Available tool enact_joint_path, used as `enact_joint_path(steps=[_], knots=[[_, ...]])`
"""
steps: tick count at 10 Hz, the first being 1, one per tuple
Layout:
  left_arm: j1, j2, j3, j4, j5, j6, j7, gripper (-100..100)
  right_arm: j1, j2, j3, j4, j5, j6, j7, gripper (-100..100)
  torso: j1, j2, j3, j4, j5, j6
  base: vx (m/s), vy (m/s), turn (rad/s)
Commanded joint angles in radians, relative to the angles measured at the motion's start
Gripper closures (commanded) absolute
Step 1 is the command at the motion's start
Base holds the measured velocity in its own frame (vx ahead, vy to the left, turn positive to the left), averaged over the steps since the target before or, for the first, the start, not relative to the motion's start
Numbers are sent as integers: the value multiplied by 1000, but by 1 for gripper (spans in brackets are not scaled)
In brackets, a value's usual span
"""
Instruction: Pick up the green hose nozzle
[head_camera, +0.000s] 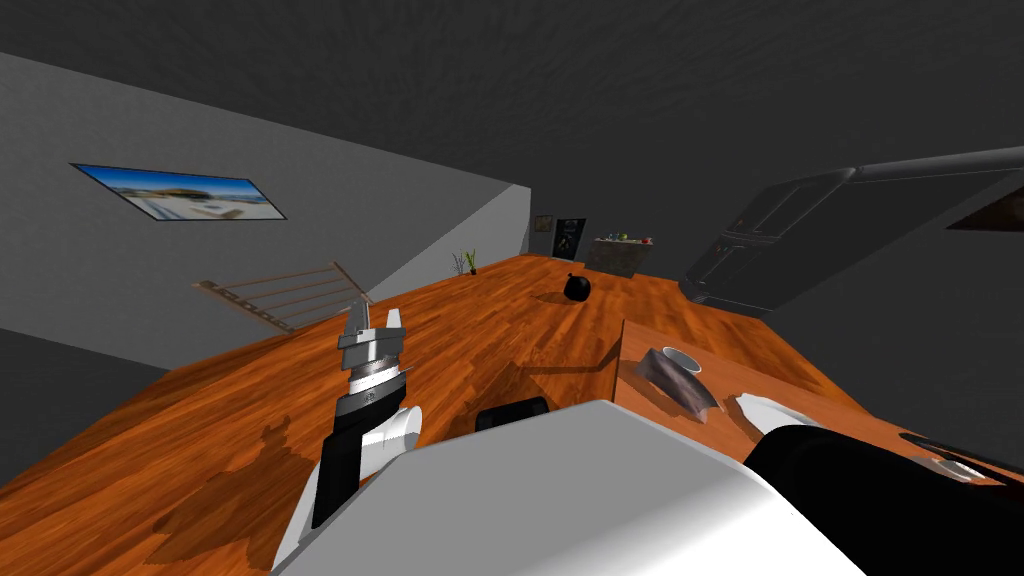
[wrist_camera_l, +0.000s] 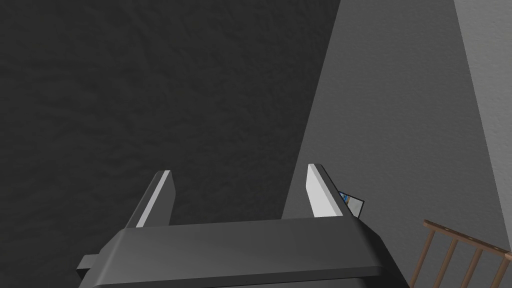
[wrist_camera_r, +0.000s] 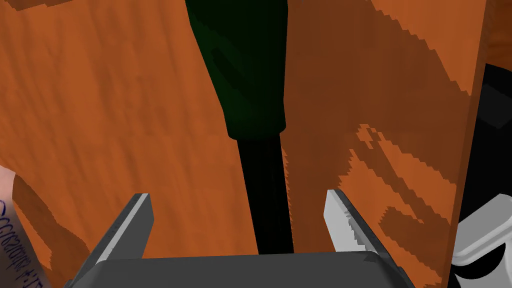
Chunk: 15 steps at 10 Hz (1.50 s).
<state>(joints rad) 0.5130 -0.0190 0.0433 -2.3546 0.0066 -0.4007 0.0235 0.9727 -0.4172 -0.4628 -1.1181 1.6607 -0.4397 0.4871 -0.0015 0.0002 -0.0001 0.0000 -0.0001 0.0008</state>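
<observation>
**Hovering over nozzle, right pincer wide**

Orange wood table (head_camera: 770, 355) at two o'clock, on wood floor (head_camera: 480, 310), grey walls. Right gripper (wrist_camera_r: 239, 196) points at the tabletop, fingers wide. The dark green hose nozzle (wrist_camera_r: 245, 75) lies at its twelve o'clock. Left gripper (head_camera: 376, 316) is raised at ten o'clock, wide open.

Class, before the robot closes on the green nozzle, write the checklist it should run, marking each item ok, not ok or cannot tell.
1. Right gripper open: ok.
2. Green nozzle lined up between its fingers: ok.
3. Nozzle resting on the wooden surface: ok.
4. Fingers low enough to grip its sides: cannot tell.
5. Left gripper open and raised out of the way: ok.
</observation>
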Motion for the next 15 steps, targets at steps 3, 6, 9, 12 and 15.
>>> enact_joint_path(steps=[3,6,9,12,15], knots=[[0,0,0,0,0,0,0,0,-1,-3,-2,91,56,-9,23,-100,1,0,0,0,0,0,12,-45,98],[0,0,0,0,0,0,0,0,-3,2,6,97,74,-3,14,0,2,1,1,0,1,0,-1,-20,22],[0,0,0,0,0,0,0,0,-54,27,49,157,69,57,28,-100,-1,2,1,1,0,0,-26,-66,38],[0,0,0,0,0,0,0,0,-44,23,49,137,86,49,5,100,3,2,1,1,1,0,-6,-15,3],[0,0,0,0,0,0,0,0,-43,24,50,138,86,48,5,100,3,1,0,0,2,-1,0,0,0]])
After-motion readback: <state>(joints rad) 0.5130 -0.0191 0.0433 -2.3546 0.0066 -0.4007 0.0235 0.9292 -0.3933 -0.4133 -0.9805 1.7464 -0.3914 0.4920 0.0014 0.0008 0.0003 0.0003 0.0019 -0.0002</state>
